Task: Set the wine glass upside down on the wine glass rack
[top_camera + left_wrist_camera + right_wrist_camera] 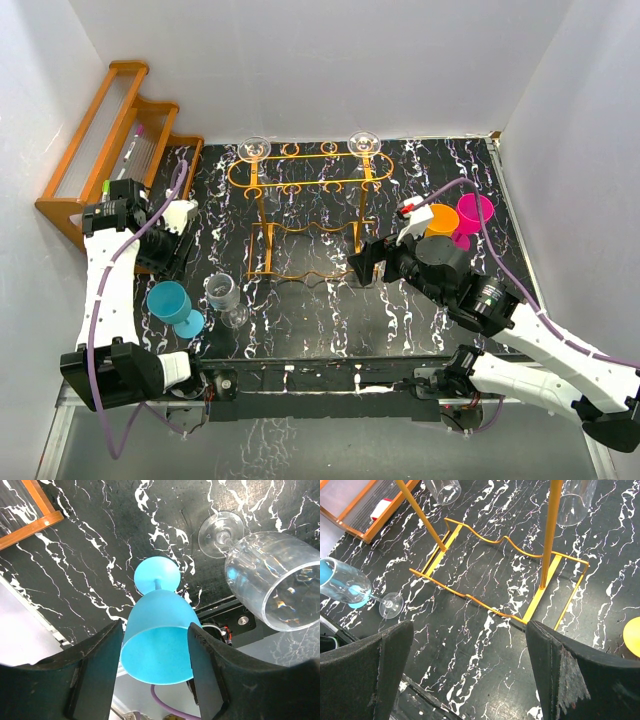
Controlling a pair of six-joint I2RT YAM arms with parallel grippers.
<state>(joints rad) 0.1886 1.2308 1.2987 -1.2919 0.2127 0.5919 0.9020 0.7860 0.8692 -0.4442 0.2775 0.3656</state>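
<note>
Item: turquoise plastic stemmed wine glass [159,630], upright on the black white-veined counter [100,555], just beside a clear wine glass [272,577]. Long axis vertical.
Left jaws: half-open, empty, glass centred ahead, untouched; nearer arm.
Right jaws: wide, empty.
Orange-gold wire wine glass rack [300,160]: well apart.

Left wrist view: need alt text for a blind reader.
A blue glass, not held, is framed between the fingers of the open left gripper. A clear glass sits to its right on the black table; a wooden rack shows top left.
</note>
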